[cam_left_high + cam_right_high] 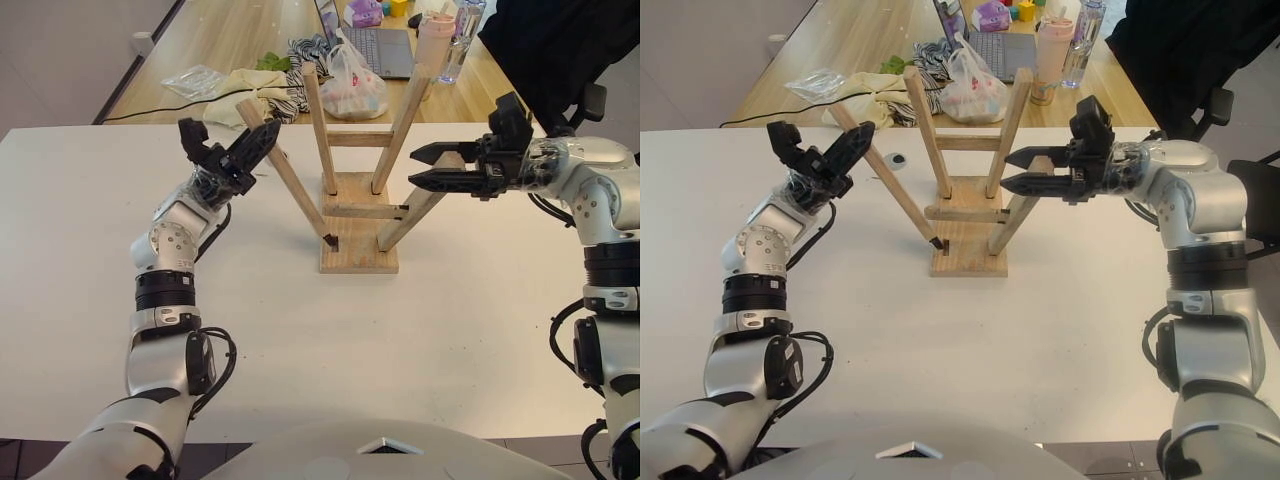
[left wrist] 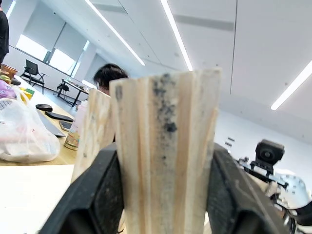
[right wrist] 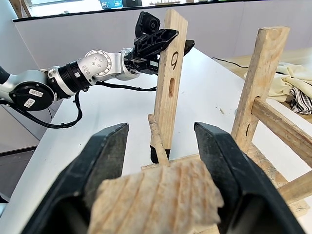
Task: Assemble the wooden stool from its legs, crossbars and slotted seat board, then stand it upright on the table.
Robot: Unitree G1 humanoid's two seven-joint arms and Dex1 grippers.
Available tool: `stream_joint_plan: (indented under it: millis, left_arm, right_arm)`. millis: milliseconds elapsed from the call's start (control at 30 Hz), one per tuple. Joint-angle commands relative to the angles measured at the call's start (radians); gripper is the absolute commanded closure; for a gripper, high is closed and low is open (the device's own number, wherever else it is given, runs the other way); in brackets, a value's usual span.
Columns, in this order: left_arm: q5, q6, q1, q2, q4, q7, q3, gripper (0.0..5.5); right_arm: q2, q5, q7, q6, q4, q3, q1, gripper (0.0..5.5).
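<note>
Closest to you, on the white table, the seat board lies flat, and the stool stands upside down on it with its legs pointing up. Your left gripper has its dark fingers pressed tight on the top of the left leg. This leg is a pale, rough bar that leans outward. Its dark lower tip meets the board, but you cannot tell if it sits in a slot. Your right gripper holds the splintered end of the right leg, with both fingers closed against the wood. Of two crossbars, both flat strips, one joins the two far legs and the nearer one is fixed only to the right leg, its left end free. Farther back, a wooden bench carries a plastic bag, partly hidden by the legs, and a laptop cut off at the edge.
</note>
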Motion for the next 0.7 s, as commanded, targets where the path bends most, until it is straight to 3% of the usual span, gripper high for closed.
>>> stream_joint_plan:
  millis: [33,200,433,533,700]
  left_arm:
    - [0.048,-0.061,0.002,-0.017,0.05,0.0,-0.011,3.49]
    - [0.197,-0.191,0.058,0.01,0.108,-0.04,-0.105,3.49]
    - [0.431,-0.359,0.111,0.236,0.065,-0.2,-0.334,3.49]
    - [0.426,-0.367,0.11,0.283,0.061,-0.223,-0.363,3.49]
    - [0.356,-0.307,0.099,0.251,0.047,-0.221,-0.304,3.49]
  right_arm:
    - [-0.007,-0.025,0.02,0.002,0.006,0.026,0.007,3.25]
    - [-0.005,-0.033,0.025,-0.006,0.006,0.027,0.015,3.26]
    - [-0.001,-0.034,0.025,-0.004,-0.003,0.027,0.032,3.26]
    - [0.001,-0.032,0.022,-0.005,-0.008,0.03,0.04,3.26]
    - [0.0,-0.03,0.027,-0.003,-0.012,0.035,0.044,3.27]
